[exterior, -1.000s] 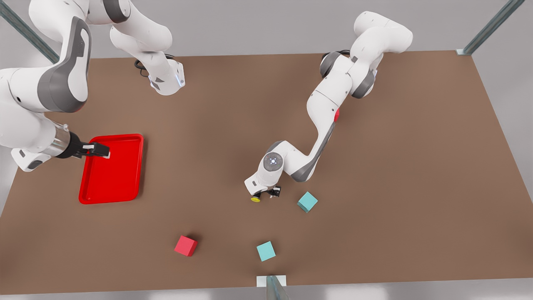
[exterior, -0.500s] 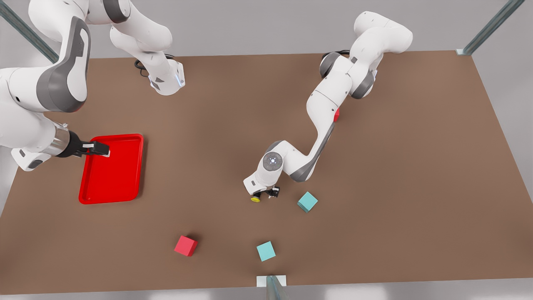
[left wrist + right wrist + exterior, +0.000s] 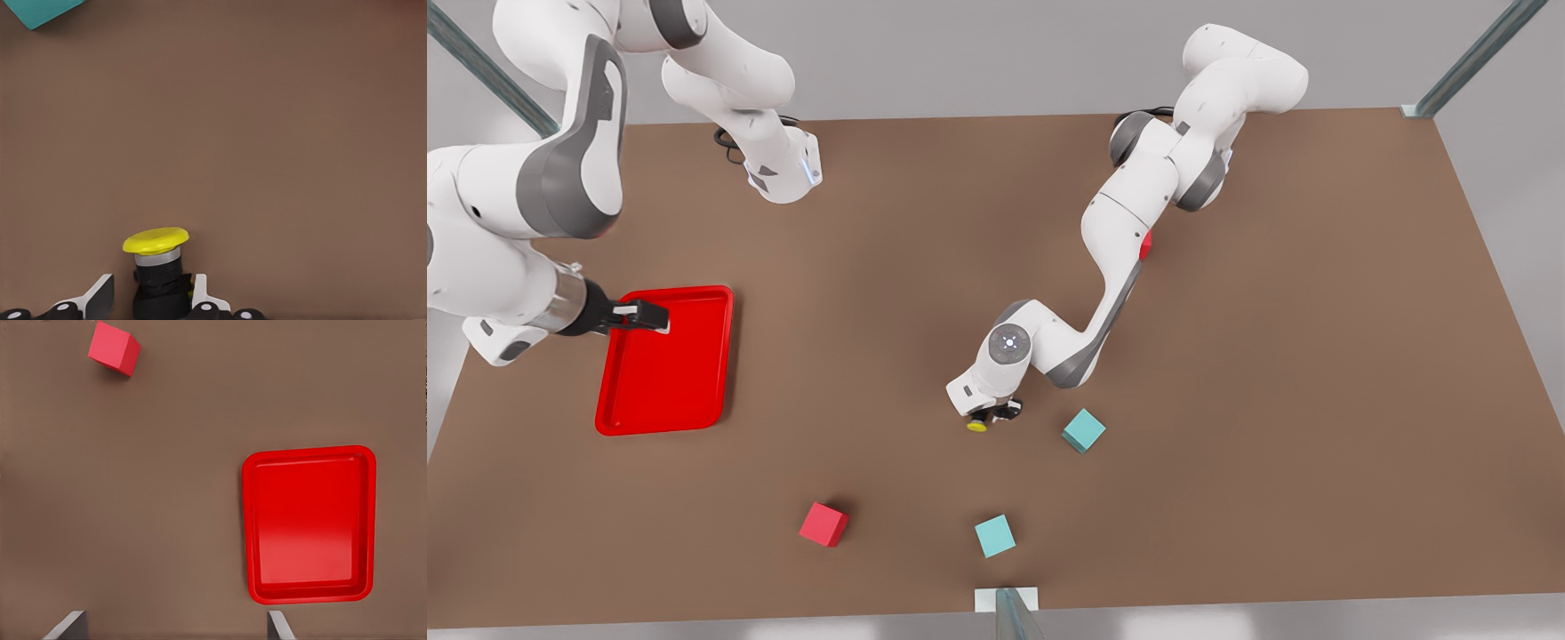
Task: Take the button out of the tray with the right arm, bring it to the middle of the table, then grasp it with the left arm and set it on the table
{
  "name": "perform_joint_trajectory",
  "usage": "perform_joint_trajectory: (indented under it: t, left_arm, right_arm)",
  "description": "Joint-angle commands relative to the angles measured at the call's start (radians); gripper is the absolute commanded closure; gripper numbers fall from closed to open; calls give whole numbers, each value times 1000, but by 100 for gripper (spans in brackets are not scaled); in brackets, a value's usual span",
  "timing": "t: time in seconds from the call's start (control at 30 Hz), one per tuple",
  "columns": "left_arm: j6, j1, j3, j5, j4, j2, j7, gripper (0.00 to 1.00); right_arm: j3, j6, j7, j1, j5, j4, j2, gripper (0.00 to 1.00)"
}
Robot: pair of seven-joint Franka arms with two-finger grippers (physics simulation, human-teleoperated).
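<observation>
Since a second ago, my right jaws [image 3: 654,317] have drifted slightly farther over the tray [image 3: 694,391], fingers spread wide and holding nothing. Mid-desk [image 3: 1316,356], my left jaws [image 3: 992,414] have edged lower and are closing around the button's black stem, its yellow cap just beyond my fingertips [image 3: 199,293]. Nearest sits a teal cube [image 3: 1083,430].

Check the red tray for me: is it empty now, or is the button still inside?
Empty. The red tray shows only bare floor in the right wrist view; the yellow button sits between the left gripper's fingers, mid-table.
</observation>
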Motion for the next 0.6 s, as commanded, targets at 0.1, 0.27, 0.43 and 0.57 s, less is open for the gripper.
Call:
perform_joint_trajectory:
  t: [0.1, 0.27, 0.43, 0.57]
  left_arm:
    - [-10, 0, 1, 2, 1, -2, -24, 32]
    - [-35, -2, 3, 2, -1, -3, -24, 35]
    - [-39, 0, 1, 2, -1, -3, -33, 40]
    - [-39, -2, 1, 2, -1, -3, -35, 43]
  right_arm:
    - [0, -23, -4, 3, 5, 1, -1, 0]
    - [2, -28, -1, 42, -49, -8, -1, 0]
    - [2, -28, -4, 45, -47, -7, -1, 0]
    - [2, -28, -4, 43, -44, -5, -1, 0]
